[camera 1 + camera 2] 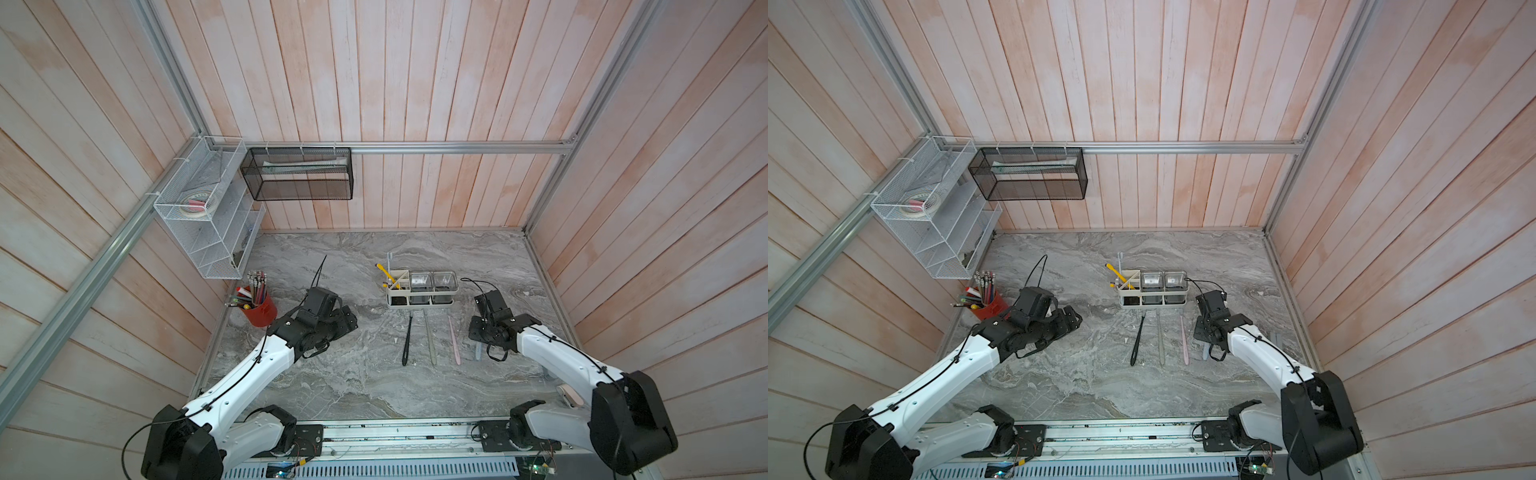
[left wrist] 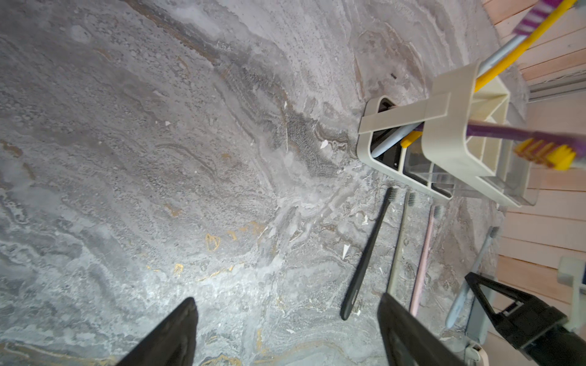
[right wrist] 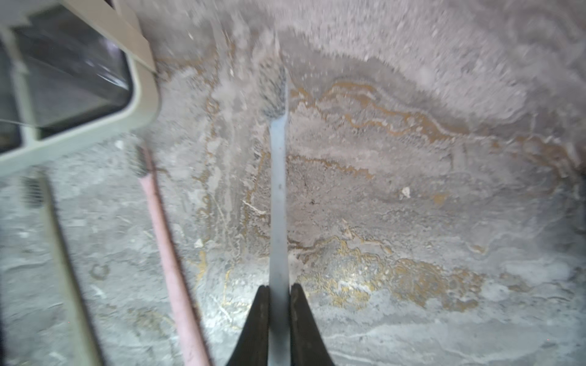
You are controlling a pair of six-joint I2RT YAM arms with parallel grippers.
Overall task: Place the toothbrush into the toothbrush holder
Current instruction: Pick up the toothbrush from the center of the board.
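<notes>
Three plank walls (image 1: 415,83), marble top (image 1: 332,382); right gripper (image 3: 279,286), low at 4 o'clock of holder (image 1: 419,302), pinches toothbrush (image 3: 279,190); left gripper (image 2: 287,299) jaws spread.

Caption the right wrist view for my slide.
Right gripper shut on the pale blue toothbrush by its handle; pink toothbrush beside it on the marble tabletop, toothbrush holder corner in view.
</notes>
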